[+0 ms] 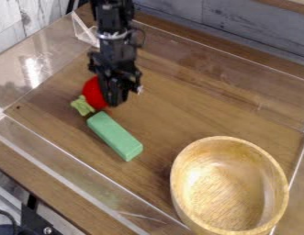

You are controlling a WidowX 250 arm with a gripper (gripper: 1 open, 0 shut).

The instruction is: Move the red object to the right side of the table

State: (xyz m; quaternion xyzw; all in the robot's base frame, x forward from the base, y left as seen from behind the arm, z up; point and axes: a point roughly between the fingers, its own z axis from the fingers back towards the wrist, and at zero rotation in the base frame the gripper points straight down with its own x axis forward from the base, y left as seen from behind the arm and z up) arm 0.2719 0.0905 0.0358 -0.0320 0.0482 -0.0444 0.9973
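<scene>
The red object, a small round toy fruit with a yellow-green leafy tip, lies on the left part of the wood-grain table. My black gripper points straight down onto it. Its fingers have come together on the fruit's right half and hide that part. Only the left side of the fruit shows. The fruit still rests at table level.
A green rectangular block lies just in front of the fruit, almost touching the leafy tip. A round wooden bowl fills the front right corner. Low clear acrylic walls edge the table.
</scene>
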